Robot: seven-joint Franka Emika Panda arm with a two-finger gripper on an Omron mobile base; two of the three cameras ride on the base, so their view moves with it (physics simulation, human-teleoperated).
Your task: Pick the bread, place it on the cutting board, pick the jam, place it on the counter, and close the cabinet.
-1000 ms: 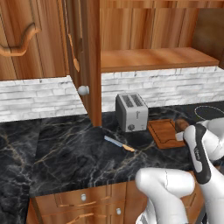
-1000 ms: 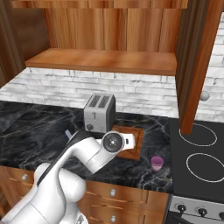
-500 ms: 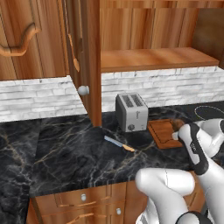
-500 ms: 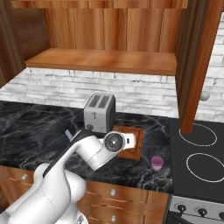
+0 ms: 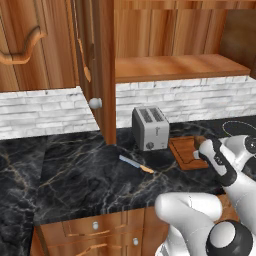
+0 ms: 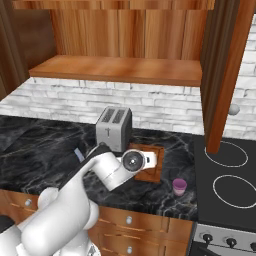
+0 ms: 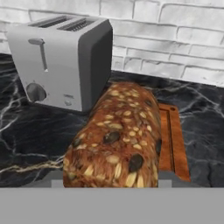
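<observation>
While the bread [image 7: 114, 140] sits clamped in my closed fingers, its long axis runs straight out ahead of them, just over the near end of the cutting board [image 7: 173, 140]. Board lies right of the toaster [image 7: 61, 61] on the counter [image 7: 30, 135]; I'd judge lowering comes next.

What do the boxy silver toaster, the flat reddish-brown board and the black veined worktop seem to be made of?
The boxy silver toaster looks like brushed metal: plain grey sides with a soft sheen, though it could be painted plastic. The flat reddish-brown board looks like wood, going by its warm colour and the darker groove. The black veined worktop looks like polished marble, with pale golden veins.
</observation>
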